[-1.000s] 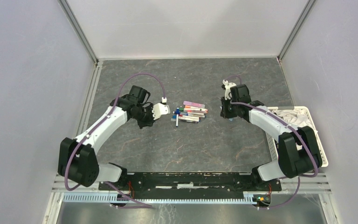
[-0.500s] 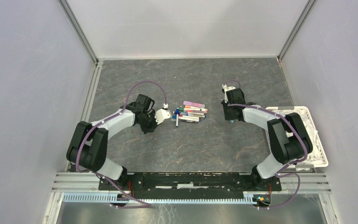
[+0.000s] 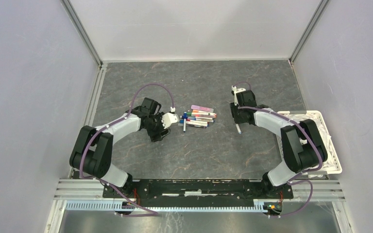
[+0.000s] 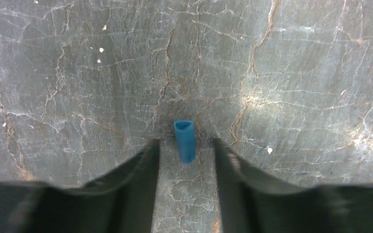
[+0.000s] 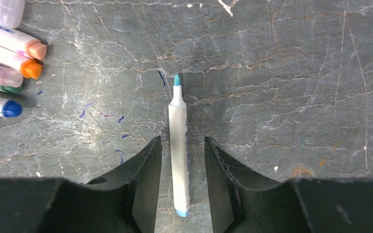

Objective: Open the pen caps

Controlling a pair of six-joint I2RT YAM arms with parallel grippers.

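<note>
- Both grippers have let go since the earlier frames: the uncapped pen (image 5: pixel 179 155), which was up at the right gripper (image 5: pixel 182 141) half a second ago, now lies flat on the table (image 3: pixel 194 155).
- From the top view, that pen shows as a thin white stick just on the near side of the right gripper. It was not visible on the stone before.
- At the right wrist, the jaws stand partly open on either side of the pen's barrel with a narrow gap on each side. They hold nothing.
- Its bare teal tip points away from the camera, and a few blue ink marks dot the table to its left.
- The left gripper (image 4: pixel 186 145) was closed a second ago and is now spread wide, with nothing in its grip.
- A blue cap (image 4: pixel 185 138) lies on the table between its fingertips, touching neither one, with its open end facing away from the camera.
- Compared with a second ago, both arms have come down, and their elbows sit nearer the middle of the table.
- The pile of pens (image 3: pixel 198 116) lies between the two grippers where it lay before, most of them still capped.
- At the table's right edge stands the white basket (image 3: pixel 333 150), unmoved.
</note>
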